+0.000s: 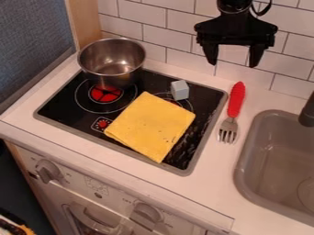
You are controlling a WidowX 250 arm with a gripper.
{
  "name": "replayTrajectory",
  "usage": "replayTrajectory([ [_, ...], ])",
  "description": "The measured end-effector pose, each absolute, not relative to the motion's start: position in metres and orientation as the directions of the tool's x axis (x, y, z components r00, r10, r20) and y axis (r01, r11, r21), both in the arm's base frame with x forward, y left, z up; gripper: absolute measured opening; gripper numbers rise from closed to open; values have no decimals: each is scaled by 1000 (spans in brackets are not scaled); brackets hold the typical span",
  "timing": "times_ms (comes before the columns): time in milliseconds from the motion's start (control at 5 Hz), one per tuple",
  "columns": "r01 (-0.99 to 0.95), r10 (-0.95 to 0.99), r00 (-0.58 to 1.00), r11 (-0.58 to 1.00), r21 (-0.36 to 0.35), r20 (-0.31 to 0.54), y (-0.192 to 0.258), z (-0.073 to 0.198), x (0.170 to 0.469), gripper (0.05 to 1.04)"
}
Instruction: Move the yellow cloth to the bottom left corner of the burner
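The black gripper (233, 63) hangs at the top right of the view, in front of the tiled wall, its two fingers spread apart with nothing between them. Well below it and to its left, the yellow cloth (151, 125) lies folded into a rough square on the black burner (64, 104), covering the middle and part of the front right of the cooktop. The cloth and the gripper are apart. The burner's front left corner shows bare, left of the cloth.
A steel pot (112, 64) stands on the burner's back left. A light grey-blue block (180, 90) sits just behind the cloth. Right of the burner lies a fork with a red handle (236, 100), then the grey sink (250, 158). The tiled wall (184, 41) rises behind.
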State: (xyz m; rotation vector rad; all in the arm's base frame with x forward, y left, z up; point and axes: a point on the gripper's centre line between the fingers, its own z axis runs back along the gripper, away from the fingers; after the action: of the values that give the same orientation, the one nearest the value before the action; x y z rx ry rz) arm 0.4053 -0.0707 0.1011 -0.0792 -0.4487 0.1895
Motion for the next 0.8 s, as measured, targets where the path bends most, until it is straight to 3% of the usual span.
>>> replayTrajectory([
  [400, -190, 206, 914, 979, -80, 349, -65, 71, 388, 1000],
  [800, -225, 222, 913, 974, -30, 342, -48, 71, 366, 999],
])
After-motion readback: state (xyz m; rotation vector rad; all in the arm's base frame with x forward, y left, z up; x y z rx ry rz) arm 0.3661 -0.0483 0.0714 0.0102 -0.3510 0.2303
